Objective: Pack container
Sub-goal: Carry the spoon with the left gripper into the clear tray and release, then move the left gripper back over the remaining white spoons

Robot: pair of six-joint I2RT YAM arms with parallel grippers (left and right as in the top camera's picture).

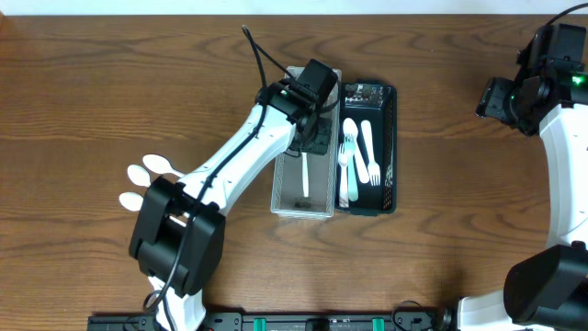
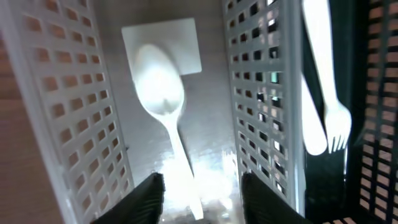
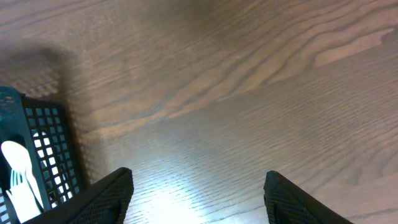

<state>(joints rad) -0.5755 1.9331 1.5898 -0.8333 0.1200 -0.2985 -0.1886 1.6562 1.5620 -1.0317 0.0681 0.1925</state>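
Observation:
A white mesh basket (image 1: 280, 188) stands mid-table with a black mesh basket (image 1: 390, 147) touching its right side. A white plastic spoon (image 1: 305, 175) lies inside the white basket. It also shows in the left wrist view (image 2: 160, 93), bowl away from the camera. My left gripper (image 1: 312, 124) hangs over the far end of the white basket. Its fingers (image 2: 202, 183) are open, and the spoon's handle lies below them. White forks (image 1: 366, 152) lie in the black basket. My right gripper (image 1: 512, 99) is open and empty over bare wood (image 3: 199, 180).
Three more white spoons (image 1: 158, 165) (image 1: 133, 199) lie on the table at the left, beside the left arm's base. The black basket's corner (image 3: 43, 143) shows at the left of the right wrist view. A fork (image 2: 336, 124) lies beyond the white basket's wall.

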